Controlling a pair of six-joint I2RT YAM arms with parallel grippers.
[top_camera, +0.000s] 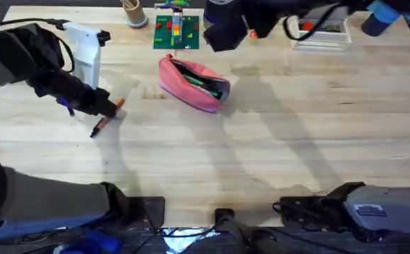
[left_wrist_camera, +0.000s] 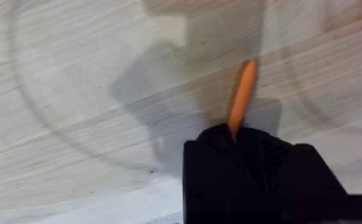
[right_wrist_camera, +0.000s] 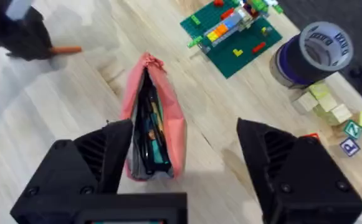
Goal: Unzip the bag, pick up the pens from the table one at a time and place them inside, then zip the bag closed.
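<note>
The pink bag (top_camera: pixel 190 83) lies unzipped on the table (top_camera: pixel 261 155), left of centre, with dark and green pens showing in its mouth. My left gripper (top_camera: pixel 108 106) is well to the left of it, shut on an orange pen (top_camera: pixel 100 125) whose dark tip points down toward the table's front. In the left wrist view the orange pen (left_wrist_camera: pixel 243 93) sticks out from between the black fingers (left_wrist_camera: pixel 218 155). My right gripper (right_wrist_camera: pixel 184 174) hangs open high up behind the bag (right_wrist_camera: pixel 168 124), its fingers wide apart.
A white part of my left arm stands behind the left gripper. At the back are a green brick baseplate (top_camera: pixel 176 32), a cup (top_camera: pixel 134 14) and a white tray (top_camera: pixel 324 32). A tape roll (right_wrist_camera: pixel 314 53) and small wooden blocks (right_wrist_camera: pixel 330 109) lie at the back right.
</note>
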